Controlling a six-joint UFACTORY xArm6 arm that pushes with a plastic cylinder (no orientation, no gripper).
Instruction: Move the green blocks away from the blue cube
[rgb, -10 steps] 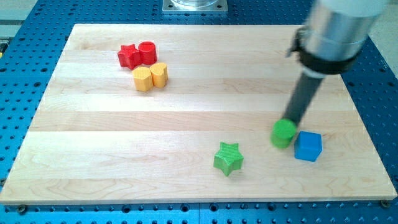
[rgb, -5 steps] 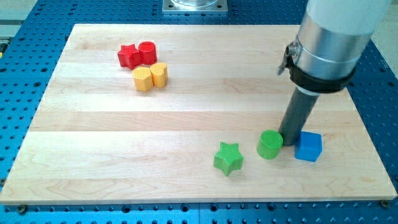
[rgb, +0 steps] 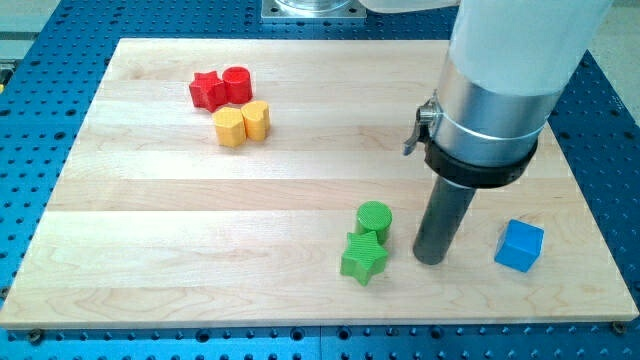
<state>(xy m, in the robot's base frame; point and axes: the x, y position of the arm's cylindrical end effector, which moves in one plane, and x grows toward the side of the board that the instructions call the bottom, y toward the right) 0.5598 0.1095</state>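
Note:
The blue cube (rgb: 520, 246) sits at the view's lower right of the wooden board (rgb: 150, 200). The green cylinder (rgb: 374, 218) stands left of it, touching the top of the green star (rgb: 363, 258). My tip (rgb: 431, 258) rests on the board between the green blocks and the blue cube, just right of the green cylinder and star, with a gap to the cube.
A red star (rgb: 206, 90) and a red cylinder (rgb: 237, 83) sit together at the view's upper left. Two yellow blocks, a hexagon (rgb: 230, 127) and a heart (rgb: 257, 119), sit just below them. The arm's large silver body (rgb: 505, 80) hangs over the right side.
My tip moved left, pushing the green cylinder left against the green star. The blue cube shifted a little to the right. The star barely moved.

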